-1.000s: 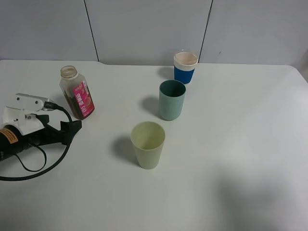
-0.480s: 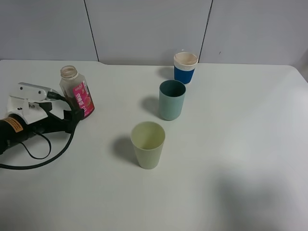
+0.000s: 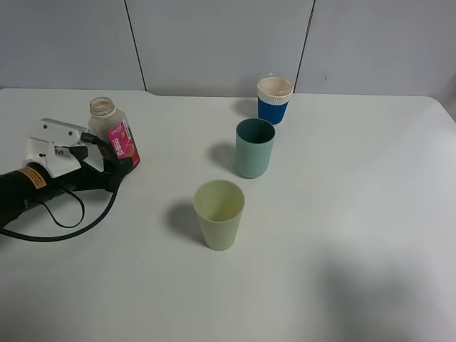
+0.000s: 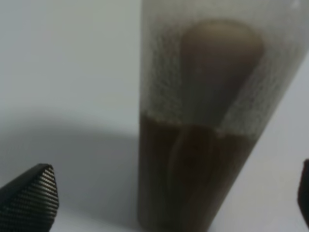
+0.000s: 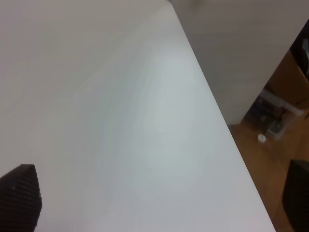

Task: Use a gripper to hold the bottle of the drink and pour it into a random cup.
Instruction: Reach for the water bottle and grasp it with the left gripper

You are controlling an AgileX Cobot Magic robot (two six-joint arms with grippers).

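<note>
Pose: left gripper (image 3: 112,161) wide open around the bottle (image 3: 114,135), near the far left corner of the worktop (image 3: 342,242).

The left arm (image 3: 25,189) lies low and nearly level over the worktop, reaching in from the left edge. The jaws stand one on each side of the bottle's lower body. In the left wrist view the fingertips (image 4: 29,198) are clear of the bottle, and nothing is gripped. The right gripper (image 5: 159,198) is spread wide and empty over an edge of the worktop. The pale green cup (image 3: 219,214) stands near the middle, with the teal cup (image 3: 254,147) and the blue cup (image 3: 274,100) beyond it toward the far edge. The bottle stands uncapped, and the drink (image 4: 183,174) fills its lower part.
</note>
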